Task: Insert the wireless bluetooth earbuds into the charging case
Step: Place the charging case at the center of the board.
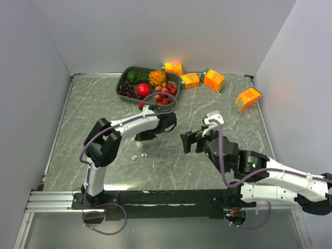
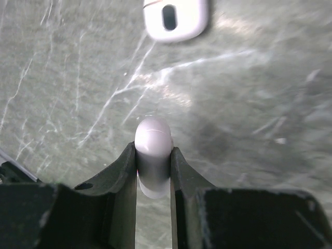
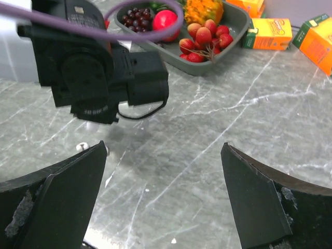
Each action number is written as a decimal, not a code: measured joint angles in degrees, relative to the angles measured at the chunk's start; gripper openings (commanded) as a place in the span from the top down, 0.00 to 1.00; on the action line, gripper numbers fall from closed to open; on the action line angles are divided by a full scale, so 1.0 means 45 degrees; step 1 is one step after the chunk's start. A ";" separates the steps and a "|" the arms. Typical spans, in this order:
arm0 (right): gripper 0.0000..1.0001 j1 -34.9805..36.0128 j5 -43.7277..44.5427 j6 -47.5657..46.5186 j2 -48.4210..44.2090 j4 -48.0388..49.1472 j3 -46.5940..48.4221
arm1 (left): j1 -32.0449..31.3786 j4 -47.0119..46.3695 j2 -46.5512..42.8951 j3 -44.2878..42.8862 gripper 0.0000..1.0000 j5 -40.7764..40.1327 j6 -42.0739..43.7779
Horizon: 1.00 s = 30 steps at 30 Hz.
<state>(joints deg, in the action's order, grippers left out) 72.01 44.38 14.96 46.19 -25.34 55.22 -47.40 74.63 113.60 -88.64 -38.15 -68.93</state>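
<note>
Left wrist view: rounded charging case, white and bean-like, pinched between the two dark fingers of the left gripper (image 2: 153, 155). Jaws clamped tight on its flanks. Its domed end pokes out past the fingertips, above the grey marbled table (image 2: 249, 104). I can't tell whether it touches the surface.

- Computer mouse (image 2: 189, 21): white, at the top edge of the same view, partly cut off, well apart from the held case. One dark oval slot shows in its face.
- Top external view: a loose earbud (image 1: 136, 157) and a second loose earbud (image 1: 143, 154) lie just beside each other on the table, near and slightly left of the left gripper (image 1: 143, 137). Both are small, white and rounded. The case is in the left gripper.
- Right gripper (image 1: 185, 141): hangs over mid-table to the right of the left one, apart from it. In the right wrist view its jaws (image 3: 163, 148) stand spread wide with nothing between them, facing the left arm's wrist.
- Far side: dark tray (image 1: 122, 83) holding a pineapple (image 1: 157, 78), a round red fruit (image 1: 143, 90), dark grapes (image 1: 126, 91) and small red fruits (image 1: 165, 92).
- Four orange cartons (image 1: 213, 79) are scattered to the tray's right, the last one near the right wall.
</note>
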 measured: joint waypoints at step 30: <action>0.01 0.0000 0.0379 0.0340 -0.1574 -0.0583 -0.0719 | -0.0374 -0.1996 0.2050 -0.1831 0.04 0.1297 0.1554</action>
<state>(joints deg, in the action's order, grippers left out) 72.01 46.09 16.49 39.11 -27.97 51.99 -49.08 65.65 122.83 -96.88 -32.32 -61.93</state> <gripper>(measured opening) 0.994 0.964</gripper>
